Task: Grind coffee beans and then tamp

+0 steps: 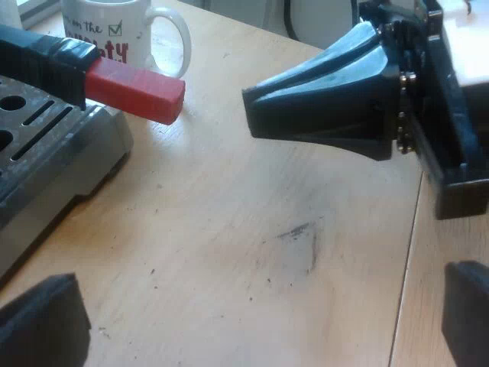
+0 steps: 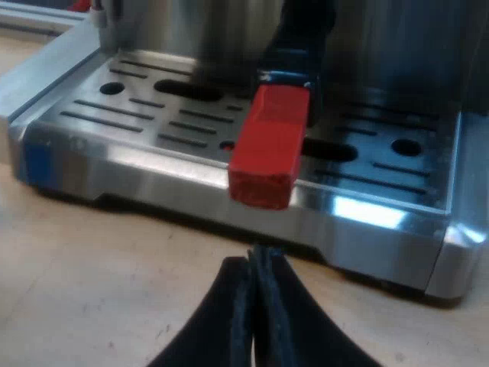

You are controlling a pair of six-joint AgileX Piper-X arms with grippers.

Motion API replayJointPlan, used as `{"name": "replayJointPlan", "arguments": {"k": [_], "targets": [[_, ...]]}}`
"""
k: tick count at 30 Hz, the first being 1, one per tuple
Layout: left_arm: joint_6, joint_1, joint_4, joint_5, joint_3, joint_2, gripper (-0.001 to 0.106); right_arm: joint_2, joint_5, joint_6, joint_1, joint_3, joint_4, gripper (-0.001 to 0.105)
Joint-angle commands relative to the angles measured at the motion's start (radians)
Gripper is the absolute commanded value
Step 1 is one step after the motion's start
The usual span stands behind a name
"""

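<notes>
The right gripper [image 2: 256, 264], fingers pressing together, is facing the holder's red handle end [image 2: 269, 157], risking a shove; the left gripper [image 1: 252, 317] is holding its fingers apart.

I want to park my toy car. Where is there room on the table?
Free: the bare table between the tray, the right gripper and the left gripper. Crowded: the spot between the mug and the red handle.

The machine's front [image 2: 191, 180] is faced closely by the right wrist view, sidelong by the left (red handle end [image 1: 137, 90] shared).
</notes>
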Motion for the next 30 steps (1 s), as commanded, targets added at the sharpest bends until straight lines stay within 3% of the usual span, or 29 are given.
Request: {"name": "replayJointPlan", "arguments": {"k": [1, 21, 24, 30], "targets": [[-0.005, -0.003, -0.019, 0.009, -0.002, -0.003, 0.098, 0.039, 0.052, 0.003, -0.001, -0.001, -0.054, 0.0], [-0.005, -0.003, -0.01, 0.017, -0.002, -0.003, 0.098, 0.185, -0.01, -0.009, -0.07, -0.001, -0.269, 0.0], [-0.005, -0.003, -0.01, 0.017, -0.002, -0.003, 0.098, 0.213, -0.01, -0.08, -0.07, -0.001, -0.342, 0.0], [-0.005, -0.003, -0.01, 0.017, -0.002, -0.003, 0.098, 0.218, 0.053, -0.095, -0.07, -0.001, -0.371, 0.0]]}}
